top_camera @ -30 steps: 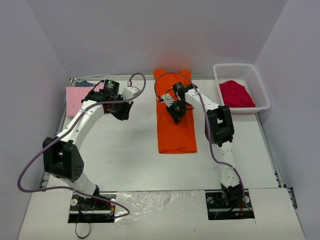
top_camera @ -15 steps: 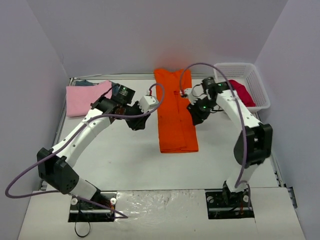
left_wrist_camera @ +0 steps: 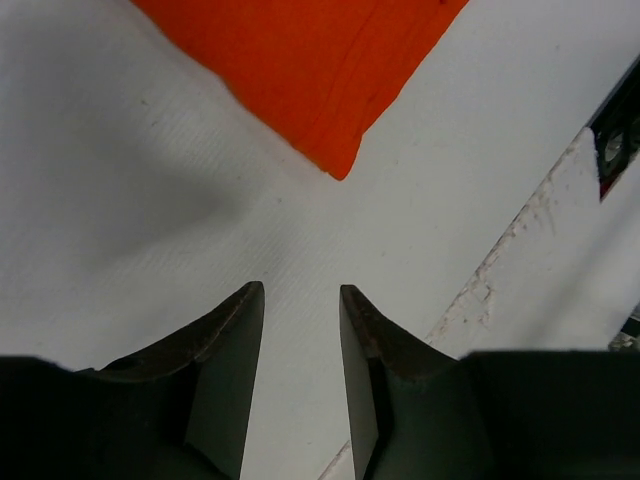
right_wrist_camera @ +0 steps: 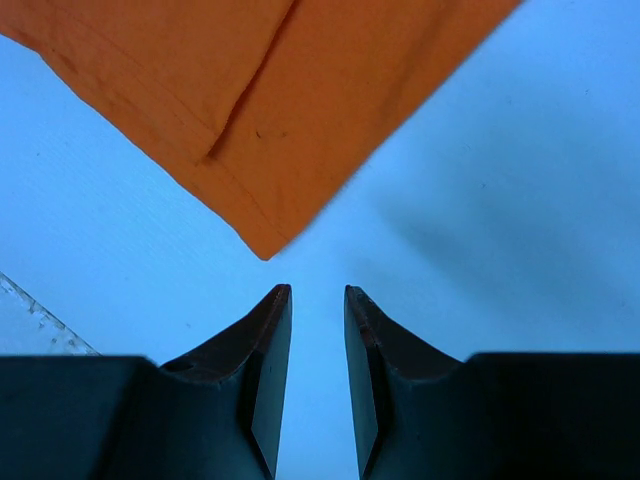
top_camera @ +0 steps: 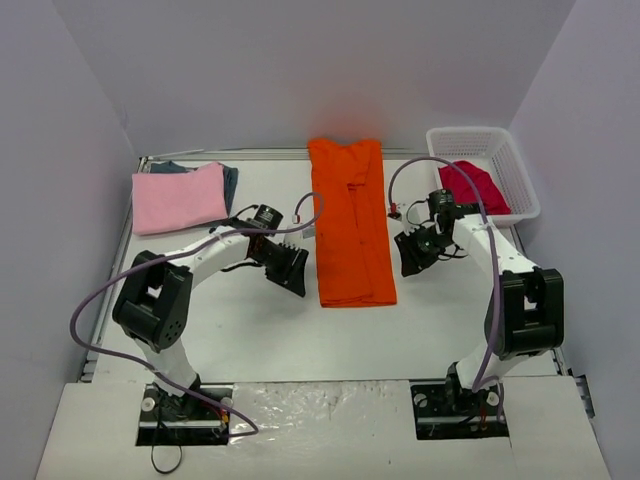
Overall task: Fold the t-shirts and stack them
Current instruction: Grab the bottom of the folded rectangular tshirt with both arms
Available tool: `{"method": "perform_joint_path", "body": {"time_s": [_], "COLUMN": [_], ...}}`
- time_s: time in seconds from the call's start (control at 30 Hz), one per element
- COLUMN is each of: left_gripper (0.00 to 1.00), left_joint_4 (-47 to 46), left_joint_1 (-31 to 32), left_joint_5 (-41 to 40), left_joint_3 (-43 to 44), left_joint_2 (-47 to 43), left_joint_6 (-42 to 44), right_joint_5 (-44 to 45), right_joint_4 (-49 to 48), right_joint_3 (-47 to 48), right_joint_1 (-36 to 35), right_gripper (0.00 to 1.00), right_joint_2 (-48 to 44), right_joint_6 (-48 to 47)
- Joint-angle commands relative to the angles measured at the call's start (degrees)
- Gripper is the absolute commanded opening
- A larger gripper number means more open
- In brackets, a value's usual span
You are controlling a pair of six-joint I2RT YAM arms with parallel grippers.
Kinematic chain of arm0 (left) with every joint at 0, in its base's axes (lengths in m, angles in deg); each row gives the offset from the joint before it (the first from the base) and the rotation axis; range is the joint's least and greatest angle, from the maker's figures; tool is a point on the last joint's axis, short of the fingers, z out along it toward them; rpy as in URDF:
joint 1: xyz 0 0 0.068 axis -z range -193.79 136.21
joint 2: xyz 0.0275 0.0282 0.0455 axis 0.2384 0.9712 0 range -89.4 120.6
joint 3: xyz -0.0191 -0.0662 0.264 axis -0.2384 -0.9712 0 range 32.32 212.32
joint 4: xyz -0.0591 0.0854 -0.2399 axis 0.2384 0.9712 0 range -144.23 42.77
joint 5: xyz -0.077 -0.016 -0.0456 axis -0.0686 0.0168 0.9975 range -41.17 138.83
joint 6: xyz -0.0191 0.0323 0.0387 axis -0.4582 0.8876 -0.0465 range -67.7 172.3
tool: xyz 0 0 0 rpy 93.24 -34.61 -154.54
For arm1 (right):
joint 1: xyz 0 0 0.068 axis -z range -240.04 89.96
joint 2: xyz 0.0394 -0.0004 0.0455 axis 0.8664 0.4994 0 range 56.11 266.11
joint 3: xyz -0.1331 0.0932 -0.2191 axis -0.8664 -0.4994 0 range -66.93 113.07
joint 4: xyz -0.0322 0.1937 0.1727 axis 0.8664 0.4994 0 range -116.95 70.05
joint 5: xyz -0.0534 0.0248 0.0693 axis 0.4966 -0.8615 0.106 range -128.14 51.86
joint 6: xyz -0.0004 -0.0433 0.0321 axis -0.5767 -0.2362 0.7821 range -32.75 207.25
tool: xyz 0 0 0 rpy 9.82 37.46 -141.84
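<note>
**Q:** Where does the orange t-shirt (top_camera: pixel 350 225) lie?
**A:** Mid-counter (top_camera: pixel 250 330), folded into a long strip that runs from the far edge toward the arms.

**Q:** And the other shirts?
**A:** The pink t-shirt (top_camera: pixel 180 197) lies folded at far left, over a dark blue-grey t-shirt (top_camera: pixel 231 181). The crimson t-shirt (top_camera: pixel 474 187) is bunched in the white basket (top_camera: pixel 468 131) at far right.

**Q:** The pincers?
**A:** The left pincer (left_wrist_camera: pixel 300 295) and right pincer (right_wrist_camera: pixel 318 292) flank the strip's near half. Each is slightly spread and holds nothing, with a near corner of the strip just ahead, not touching.
</note>
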Motion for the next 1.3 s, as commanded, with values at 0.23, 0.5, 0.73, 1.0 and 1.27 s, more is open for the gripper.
{"method": "perform_joint_path", "body": {"time_s": [0.23,0.5,0.73,1.0,1.27], "left_gripper": [0.36,0.21,0.19,0.20,0.20], "left_joint_4": [-21.6,-13.8,-6.9,-8.9,-16.0], "left_joint_1": [0.2,5.6,25.3,35.6,36.1], "left_joint_5": [11.2,-2.6,-34.7,-52.7,-62.2], "left_joint_3": [-8.5,-4.5,-0.6,-2.7,-6.4], "left_joint_2": [3.3,-0.4,-3.9,-0.2,-0.6], "left_joint_6": [-20.4,-6.3,13.5,24.0,28.5], "right_joint_5": [-2.2,-1.3,1.0,2.4,3.1], "right_joint_4": [-2.8,-3.0,-3.5,-3.8,-4.0], "right_joint_3": [-1.1,-1.1,-1.6,-2.1,-2.4], "right_joint_1": [2.3,2.8,3.6,3.7,3.5], "right_gripper": [0.22,0.23,0.22,0.23,0.24], "right_joint_2": [5.7,5.2,6.3,6.1,6.0], "right_joint_6": [4.1,1.9,1.8,1.8,1.8]}}
